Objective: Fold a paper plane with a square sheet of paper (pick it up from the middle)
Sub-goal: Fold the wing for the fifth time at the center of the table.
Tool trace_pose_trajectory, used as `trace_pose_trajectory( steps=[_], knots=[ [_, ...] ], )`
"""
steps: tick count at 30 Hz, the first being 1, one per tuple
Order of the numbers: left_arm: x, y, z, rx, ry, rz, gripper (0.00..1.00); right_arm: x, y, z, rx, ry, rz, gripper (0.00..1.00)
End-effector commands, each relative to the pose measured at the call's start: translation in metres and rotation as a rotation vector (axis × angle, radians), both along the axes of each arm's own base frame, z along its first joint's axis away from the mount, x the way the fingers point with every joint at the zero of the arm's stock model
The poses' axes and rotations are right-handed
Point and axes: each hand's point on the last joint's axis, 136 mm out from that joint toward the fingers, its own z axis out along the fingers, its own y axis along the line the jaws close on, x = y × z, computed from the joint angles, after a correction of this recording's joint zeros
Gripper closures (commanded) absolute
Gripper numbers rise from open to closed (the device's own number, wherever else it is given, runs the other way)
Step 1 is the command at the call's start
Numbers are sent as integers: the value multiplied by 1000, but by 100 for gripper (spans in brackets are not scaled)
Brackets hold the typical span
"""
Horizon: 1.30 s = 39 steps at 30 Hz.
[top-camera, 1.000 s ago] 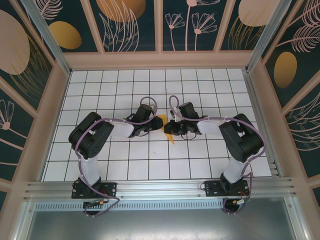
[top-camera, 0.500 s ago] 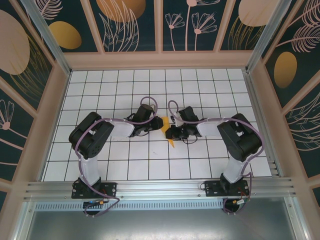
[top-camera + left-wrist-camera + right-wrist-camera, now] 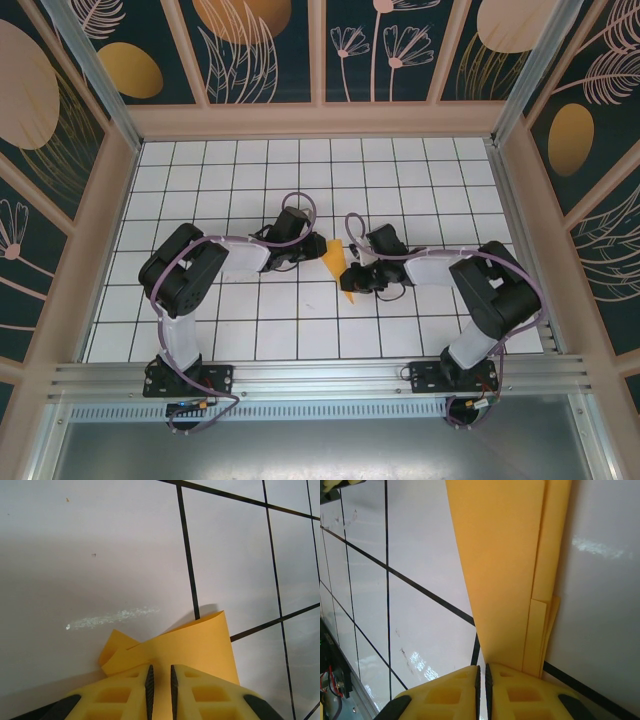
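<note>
Change since the earlier frame: the left arm holds its place, while the right arm has shifted to the right and nearer. More of the paper (image 3: 335,258) is now exposed between the two grippers.

Left gripper (image 3: 312,247): low over the table (image 3: 250,320), left of centre. In the left wrist view its fingers (image 3: 125,695) stand almost together, pressing down on the paper (image 3: 200,645). The paper spreads out beyond them, with a small curled flap at its left.

Paper: mid-table, partly folded and running as a slanted strip from the left gripper to the right one. Its pointed end lies nearest the arm bases.

Right gripper (image 3: 356,279): just right of the paper and slightly nearer than the left one. In the right wrist view its fingers (image 3: 445,692) are nearly closed, pressing on the edge of the paper (image 3: 505,570). Several stacked layers show along the paper's right edge.
</note>
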Motion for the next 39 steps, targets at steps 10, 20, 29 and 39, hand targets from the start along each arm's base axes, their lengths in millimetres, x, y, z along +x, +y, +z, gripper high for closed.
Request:
trace_pose_trajectory(
  steps=[10,20,29,39],
  knots=[
    [-10,28,-58,188,108,28,79,-49,-30,-15,-90,140,12,84],
    [3,16,-35,149,70,27,78,-48,-34,3,-78,82,-19,83],
    [25,7,61,29,-86,96,63,34,-65,78,-148,-310,-358,55],
    [-14,28,77,168,-89,246,44,62,-91,75,-177,-320,-563,39]
  ],
)
